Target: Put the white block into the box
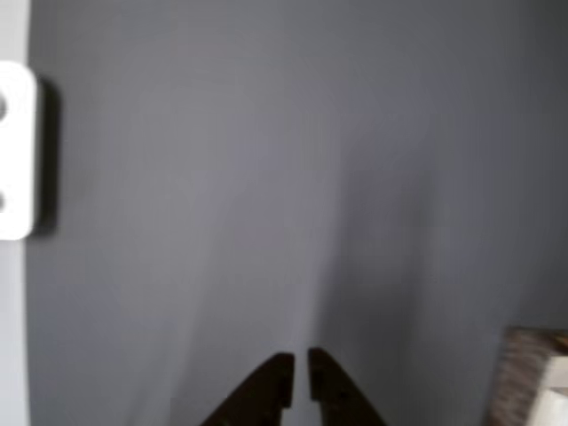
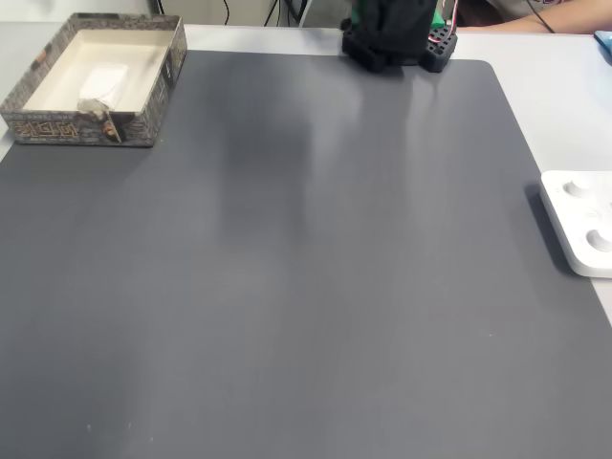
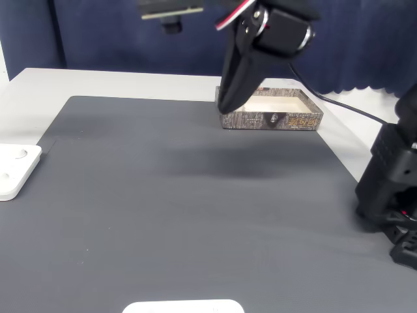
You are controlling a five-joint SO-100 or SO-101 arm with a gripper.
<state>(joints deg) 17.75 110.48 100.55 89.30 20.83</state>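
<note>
While no writing reads clearly on the box (image 2: 143, 129), the claw (image 1: 299, 377) hangs nearly closed, empty.

Even bright overhead light; other view blurred; soft shadow on mat (image 3: 215, 163) under arm.

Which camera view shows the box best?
A fixed view shows the box best: whole, from above, pale inside visible. The other fixed view shows it side-on, its left end behind the gripper. The other view catches a blurred corner.
</note>
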